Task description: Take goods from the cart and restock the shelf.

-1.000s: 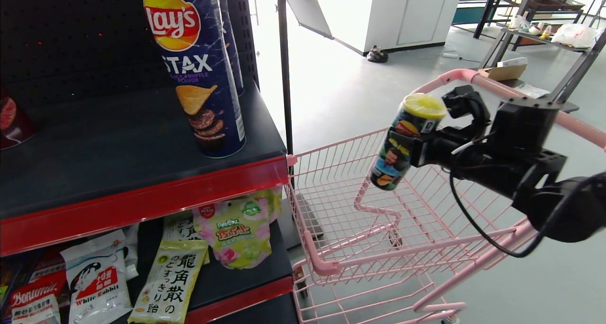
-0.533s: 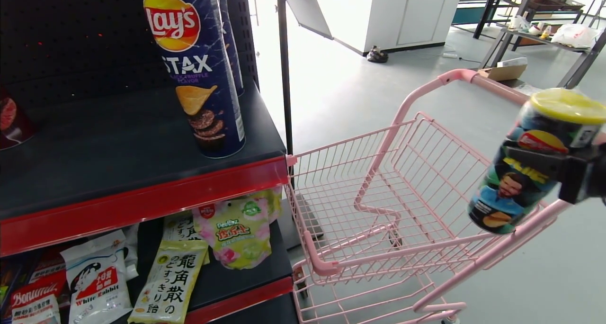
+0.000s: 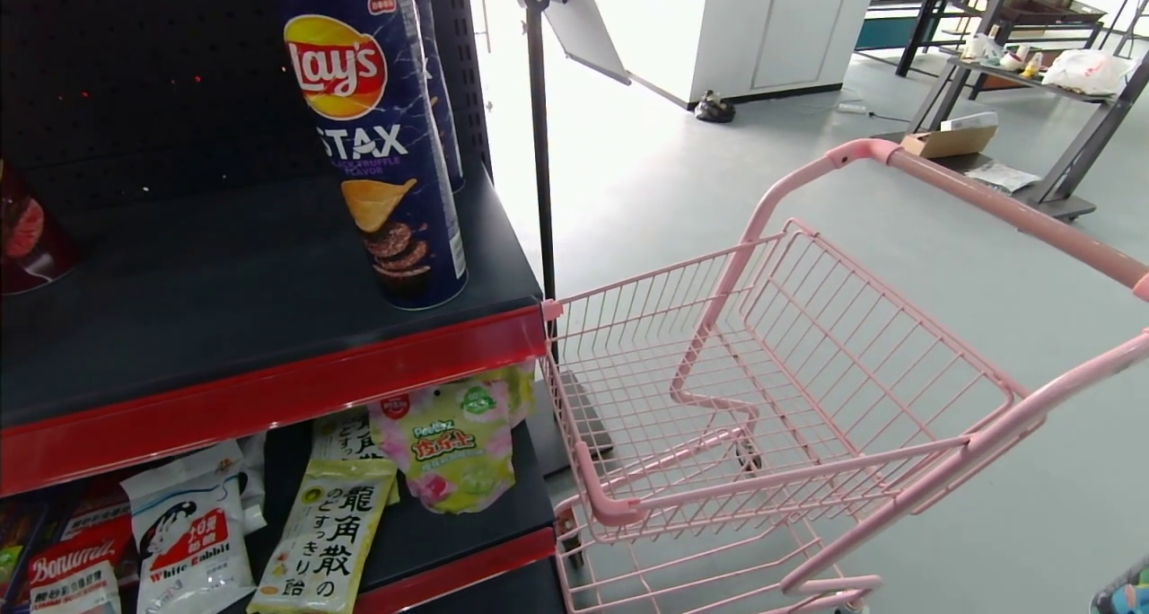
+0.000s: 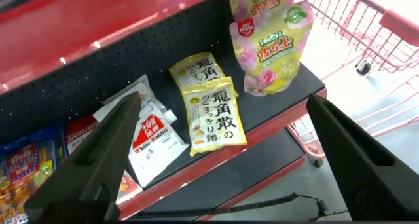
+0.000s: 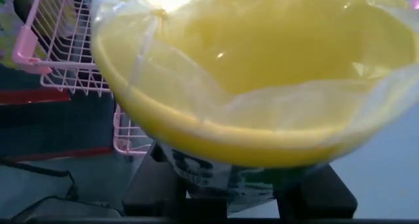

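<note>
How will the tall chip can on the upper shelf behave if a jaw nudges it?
The can is tall and slim on a small base, so a push high up would probably tip it. It stands near the shelf's front edge, so it might fall off. Round body: likely rolls once down, and probably light for its size.

— How's the light where you are?
— Bright daylight pours in from one o'clock in my head view and washes the floor [image 3: 682, 174] pale. The shelf [image 3: 224, 273] at nine o'clock sits dim.
— Any glare?
— A sheen along the shelf's red edge [image 3: 269, 390], and the yellow-lidded can [image 5: 262, 86] glows overexposed at my right wrist. Straight lines bow near the rims.
</note>
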Controlling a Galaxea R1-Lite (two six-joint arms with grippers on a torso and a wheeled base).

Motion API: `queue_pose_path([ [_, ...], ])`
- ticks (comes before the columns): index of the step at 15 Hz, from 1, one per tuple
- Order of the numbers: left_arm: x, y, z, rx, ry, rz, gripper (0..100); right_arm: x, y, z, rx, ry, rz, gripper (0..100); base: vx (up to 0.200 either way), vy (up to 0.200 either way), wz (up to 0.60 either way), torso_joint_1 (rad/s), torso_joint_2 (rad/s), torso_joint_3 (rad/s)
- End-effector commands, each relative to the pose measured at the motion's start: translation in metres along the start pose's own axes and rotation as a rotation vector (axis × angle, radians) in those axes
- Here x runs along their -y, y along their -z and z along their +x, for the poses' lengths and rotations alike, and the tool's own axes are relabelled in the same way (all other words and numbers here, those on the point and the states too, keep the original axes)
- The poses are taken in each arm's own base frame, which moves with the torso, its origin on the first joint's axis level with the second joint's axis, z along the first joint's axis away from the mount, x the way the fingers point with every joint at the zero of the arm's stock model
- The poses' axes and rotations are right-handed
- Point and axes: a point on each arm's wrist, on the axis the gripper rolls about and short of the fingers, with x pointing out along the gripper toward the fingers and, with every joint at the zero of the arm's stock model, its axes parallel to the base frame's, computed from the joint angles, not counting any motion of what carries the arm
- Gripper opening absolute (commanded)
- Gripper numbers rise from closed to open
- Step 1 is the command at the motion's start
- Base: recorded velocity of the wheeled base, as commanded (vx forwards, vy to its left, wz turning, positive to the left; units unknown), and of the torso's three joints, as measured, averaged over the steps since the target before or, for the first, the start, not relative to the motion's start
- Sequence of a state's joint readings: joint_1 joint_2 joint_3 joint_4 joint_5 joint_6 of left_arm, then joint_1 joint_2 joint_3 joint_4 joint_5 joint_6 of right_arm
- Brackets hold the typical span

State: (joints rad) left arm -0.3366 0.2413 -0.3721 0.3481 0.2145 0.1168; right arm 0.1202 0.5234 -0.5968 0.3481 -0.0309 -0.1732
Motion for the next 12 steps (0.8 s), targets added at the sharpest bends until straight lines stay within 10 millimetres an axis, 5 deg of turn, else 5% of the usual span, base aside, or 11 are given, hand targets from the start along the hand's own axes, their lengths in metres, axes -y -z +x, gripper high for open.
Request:
queue_pose_path([
  [1,0.0002,0.0006,0.0003,-0.002,0.004,0.000,100,-0.0008,0.0076,-0.0154,0.065,0.018,0.001,0,0.000,0.000,0.00,0.110,-0.41,-0.281],
  [12,0.0000,-0.0025,0.0016,-0.013,-0.003,0.116,100,-0.0013,0.0098,-0.0118,0.044,0.013,-0.009,0,0.000,0.000,0.00,0.190,-0.55,-0.365],
])
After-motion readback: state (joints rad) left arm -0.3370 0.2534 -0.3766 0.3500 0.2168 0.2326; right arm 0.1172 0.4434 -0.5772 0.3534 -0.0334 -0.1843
